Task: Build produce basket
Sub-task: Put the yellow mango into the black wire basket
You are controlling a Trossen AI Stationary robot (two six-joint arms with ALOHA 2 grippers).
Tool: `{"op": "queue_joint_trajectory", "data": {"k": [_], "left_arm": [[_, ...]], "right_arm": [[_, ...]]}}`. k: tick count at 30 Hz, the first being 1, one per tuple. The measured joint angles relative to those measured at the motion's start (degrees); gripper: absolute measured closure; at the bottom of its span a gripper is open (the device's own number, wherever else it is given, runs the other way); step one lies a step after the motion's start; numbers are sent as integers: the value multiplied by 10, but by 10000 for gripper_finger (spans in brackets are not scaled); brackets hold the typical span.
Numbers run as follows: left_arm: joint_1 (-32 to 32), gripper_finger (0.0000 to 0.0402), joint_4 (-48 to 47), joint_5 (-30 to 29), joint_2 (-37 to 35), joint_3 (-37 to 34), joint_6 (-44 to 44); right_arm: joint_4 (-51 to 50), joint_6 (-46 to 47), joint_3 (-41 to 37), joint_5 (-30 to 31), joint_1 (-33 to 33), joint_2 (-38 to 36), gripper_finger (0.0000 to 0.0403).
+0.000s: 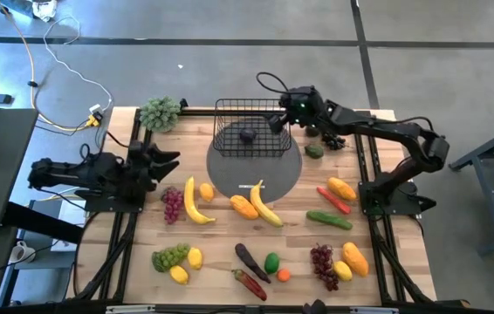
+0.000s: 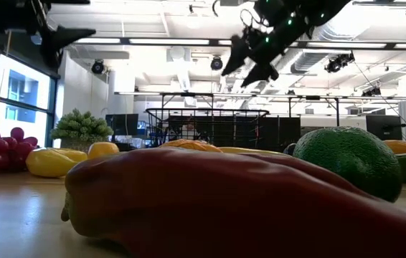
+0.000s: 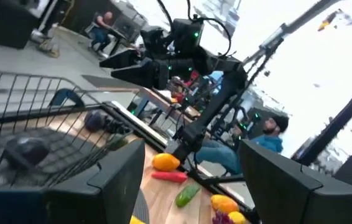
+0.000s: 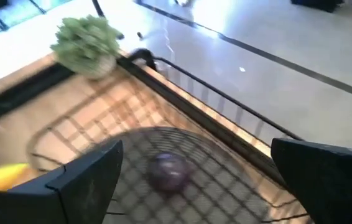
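The black wire basket (image 1: 251, 126) stands on a round grey mat (image 1: 260, 174) at the table's far middle. One dark purple fruit (image 4: 168, 169) lies on the basket's floor. My right gripper (image 1: 279, 120) hangs open above the basket's right side, clear of the rim, with nothing between its fingers (image 4: 83, 177). My left gripper (image 1: 170, 161) is open and empty at the table's left edge, raised and pointing toward the basket (image 3: 33, 130). Produce lies loose on the table: two bananas (image 1: 196, 202), a mango (image 1: 243, 207), purple grapes (image 1: 172, 203), a cucumber (image 1: 329, 219), a red pepper (image 1: 332, 200).
A grey-green leafy bunch (image 1: 160, 113) sits at the far left corner. More fruit covers the near half: green grapes (image 1: 170, 255), an eggplant (image 1: 251, 260), red grapes (image 1: 322, 262), a mango (image 1: 355, 257). An avocado (image 1: 314, 150) lies right of the basket. People sit in the room beyond.
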Motion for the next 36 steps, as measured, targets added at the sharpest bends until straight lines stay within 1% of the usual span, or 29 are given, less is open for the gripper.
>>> {"op": "queue_joint_trajectory", "data": {"k": [5, 12, 15, 20, 26, 28, 32, 36], "left_arm": [[0, 154, -37, 32, 46, 63, 62], [0, 154, -42, 61, 137, 142, 188], [0, 154, -42, 62, 179, 176, 238], [0, 154, -42, 76, 254, 233, 324], [5, 154, -42, 76, 348, 286, 419], [13, 154, -42, 77, 378, 299, 435], [33, 154, -41, 77, 436, 320, 438], [51, 154, -42, 85, 485, 324, 442]], "right_arm": [[-5, 9, 0, 40, 39, -30, 13], [-35, 34, 0, 84, 84, -64, 13], [-42, 44, 0, 104, 97, -77, 13], [-41, 59, 0, 117, 109, -90, 13], [-56, 72, 0, 118, 109, -92, 13], [-62, 72, 0, 118, 109, -92, 13], [-68, 72, 0, 117, 109, -92, 13], [-69, 69, 0, 117, 108, -92, 13]]}}
